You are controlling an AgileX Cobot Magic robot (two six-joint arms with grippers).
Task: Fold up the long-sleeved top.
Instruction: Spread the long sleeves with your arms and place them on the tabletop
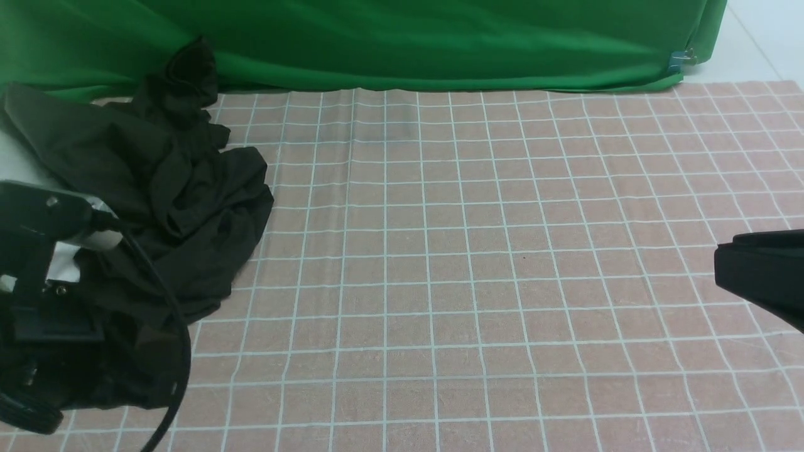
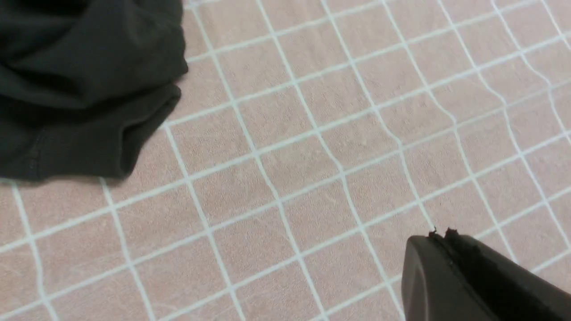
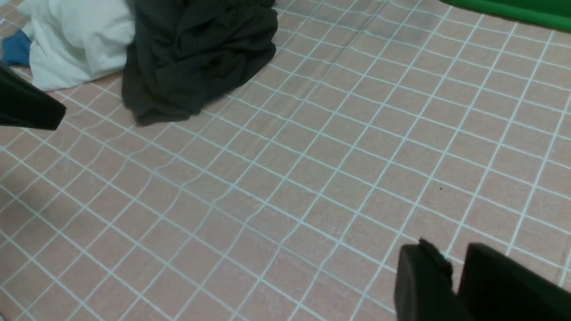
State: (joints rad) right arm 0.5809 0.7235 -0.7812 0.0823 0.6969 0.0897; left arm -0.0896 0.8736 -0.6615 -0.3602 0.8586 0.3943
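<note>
left side: the long-sleeved top [image 1: 182,188] lies crumpled at the left edge of the desk [image 1: 471,263], the left end effector [image 2: 441,234] pinched closed near it, empty. far right, the right end effector [image 3: 453,258] is narrowly parted, holding nothing. the risk: a pinch that catches bunched layers, or the white bundle [image 3: 76,40] too.

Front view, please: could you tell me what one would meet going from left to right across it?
The long-sleeved top → bare checked tablecloth → small blue clip at the far edge → right gripper.
</note>
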